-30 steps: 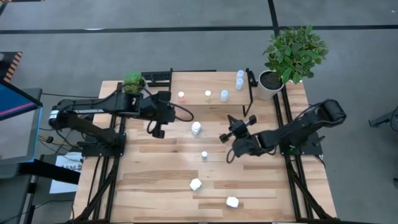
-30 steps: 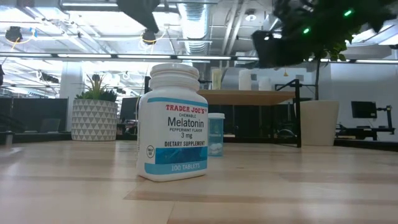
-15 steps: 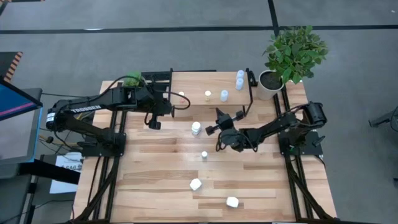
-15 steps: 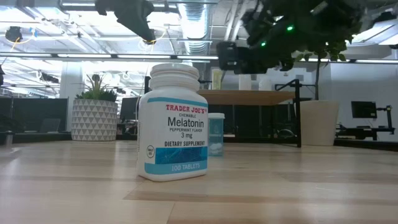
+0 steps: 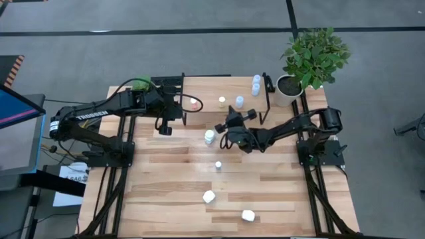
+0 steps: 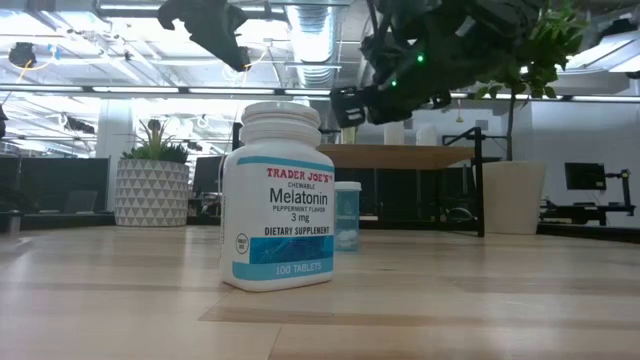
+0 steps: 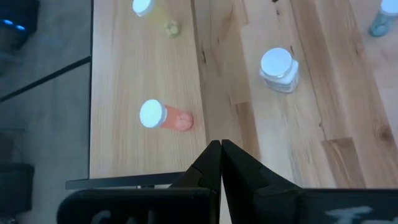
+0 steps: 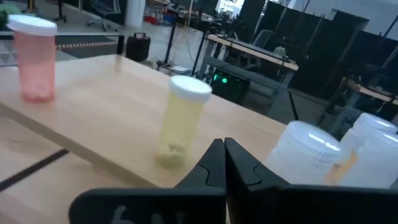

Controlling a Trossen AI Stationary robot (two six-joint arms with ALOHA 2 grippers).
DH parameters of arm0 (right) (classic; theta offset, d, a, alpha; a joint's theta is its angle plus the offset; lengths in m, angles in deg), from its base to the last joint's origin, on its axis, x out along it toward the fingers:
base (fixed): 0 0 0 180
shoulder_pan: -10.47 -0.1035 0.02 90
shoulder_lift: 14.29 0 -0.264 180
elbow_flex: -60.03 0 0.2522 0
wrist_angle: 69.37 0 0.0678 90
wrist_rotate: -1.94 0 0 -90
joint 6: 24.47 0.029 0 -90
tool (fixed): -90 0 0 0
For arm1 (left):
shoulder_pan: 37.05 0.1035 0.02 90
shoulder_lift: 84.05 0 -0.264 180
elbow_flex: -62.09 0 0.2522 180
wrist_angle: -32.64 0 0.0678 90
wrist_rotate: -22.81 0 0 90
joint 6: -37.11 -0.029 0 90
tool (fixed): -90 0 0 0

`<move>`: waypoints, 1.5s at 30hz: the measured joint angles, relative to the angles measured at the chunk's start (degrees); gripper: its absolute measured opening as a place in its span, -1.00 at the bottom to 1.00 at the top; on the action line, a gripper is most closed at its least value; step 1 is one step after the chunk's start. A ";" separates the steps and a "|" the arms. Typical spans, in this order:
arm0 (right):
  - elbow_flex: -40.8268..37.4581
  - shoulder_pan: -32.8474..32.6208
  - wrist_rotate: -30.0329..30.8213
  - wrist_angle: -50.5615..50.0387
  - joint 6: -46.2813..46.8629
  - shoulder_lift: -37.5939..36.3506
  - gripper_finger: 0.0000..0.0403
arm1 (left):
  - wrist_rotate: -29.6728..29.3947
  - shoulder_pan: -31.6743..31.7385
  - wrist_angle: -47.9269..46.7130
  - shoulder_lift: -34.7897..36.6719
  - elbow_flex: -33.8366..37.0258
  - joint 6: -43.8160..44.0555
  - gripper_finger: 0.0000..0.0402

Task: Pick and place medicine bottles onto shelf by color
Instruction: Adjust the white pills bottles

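Observation:
The shelf [image 5: 226, 93] stands at the table's far side and carries an orange-red bottle [image 5: 193, 102], a yellow one [image 5: 222, 101], a pale-blue one [image 5: 239, 101] and white ones [image 5: 255, 83], all upright. On the table stand a white bottle [image 5: 210, 136] and a small one [image 5: 218, 165]. Two white bottles [image 5: 208, 196] [image 5: 248, 215] are nearer the front. My left gripper [image 5: 165, 128] is shut and empty, hovering left of the shelf's near edge [image 7: 221, 146]. My right gripper [image 5: 221, 128] is shut and empty, held level in the air beside the white bottle, facing the yellow bottle [image 8: 183, 118].
A large potted plant [image 5: 312, 56] stands at the far right corner and a small green plant [image 5: 141, 84] at the far left. In the low view a Melatonin bottle [image 6: 278, 200] stands close to the camera, with a pale-blue bottle [image 6: 347, 215] behind it.
My right gripper has swung toward the table's left and far edge, from right of centre to just beside the white bottle, and now faces the shelf. My left gripper has drifted a little toward the far edge. No bottle has moved.

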 joint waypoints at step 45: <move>-0.02 0.19 -10.08 -42.11 28.76 -10.69 -0.95 | 1.14 0.00 0.22 -0.04 -0.02 0.26 -1.00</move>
